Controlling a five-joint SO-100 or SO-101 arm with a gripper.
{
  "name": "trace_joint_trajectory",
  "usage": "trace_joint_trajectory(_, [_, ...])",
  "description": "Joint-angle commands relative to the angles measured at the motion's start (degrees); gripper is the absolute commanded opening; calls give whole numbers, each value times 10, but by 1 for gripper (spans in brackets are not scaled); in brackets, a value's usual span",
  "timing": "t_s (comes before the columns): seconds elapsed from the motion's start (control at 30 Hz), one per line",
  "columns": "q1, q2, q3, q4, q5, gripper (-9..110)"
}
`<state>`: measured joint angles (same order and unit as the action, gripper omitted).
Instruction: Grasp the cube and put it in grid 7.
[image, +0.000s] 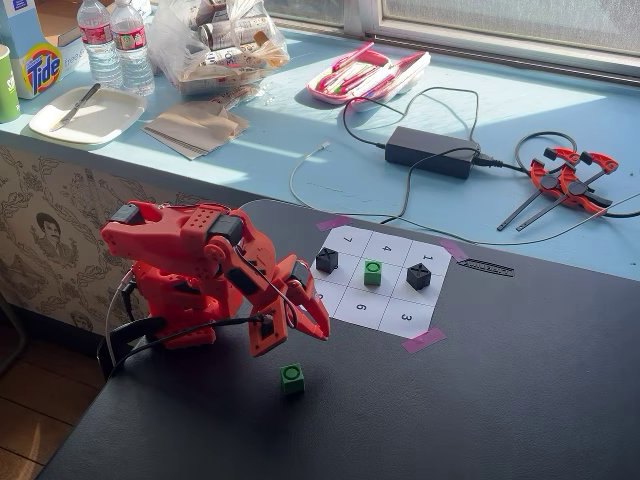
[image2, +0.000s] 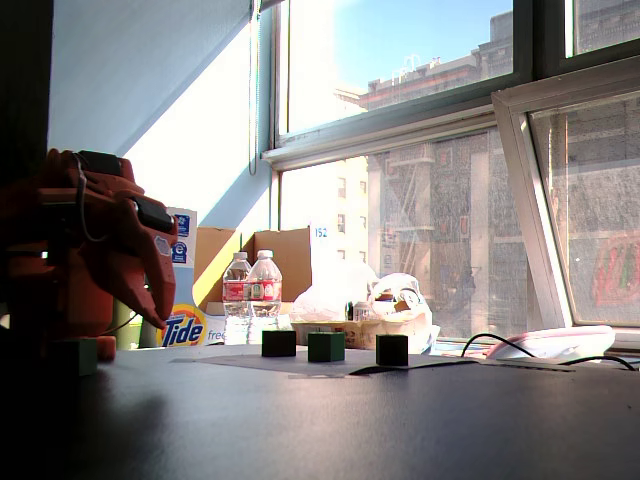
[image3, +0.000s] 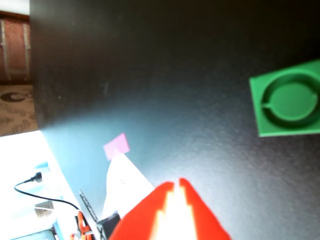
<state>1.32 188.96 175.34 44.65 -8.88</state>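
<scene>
- The cube (image: 292, 377), bright green with a dark ring on top, sits on the bare black table (image: 520, 400), well off the numbered sheet, nearest the camera in a fixed view.
- The red gripper (image: 318, 330) hangs just above and beyond the cube, slightly to its right in that view, with its tips pointing down; nothing is between them.
- In the wrist view the gripper (image3: 175, 184) comes in from the bottom edge with the two tips almost meeting, only a thin sliver between them, so the jaws are pressed nearly together.
- There the cube (image3: 286, 98) lies up and to the right of the tips, clearly apart and outside the jaws.
- Behind the gripper lies the white 3x3 sheet (image: 392, 315), taped at its corners with pink tape (image: 422, 340).
- On the sheet stand a black cube (image: 327, 260), a second green cube (image: 372, 272) and another black cube (image: 418, 276).
- grid 7 (image: 323, 243) is the corner cell at the sheet's far left in this fixed view; the arm overlaps the sheet's near left part.
</scene>
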Motion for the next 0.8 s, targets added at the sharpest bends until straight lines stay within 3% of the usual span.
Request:
trace_joint_trajectory(0.0, [-5, 4, 40, 2, -11, 0])
trace_joint_trajectory(0.43, [7, -8, 28, -13, 3, 0])
trace_joint_trajectory(0.77, [33, -65, -124, 81, 69, 0])
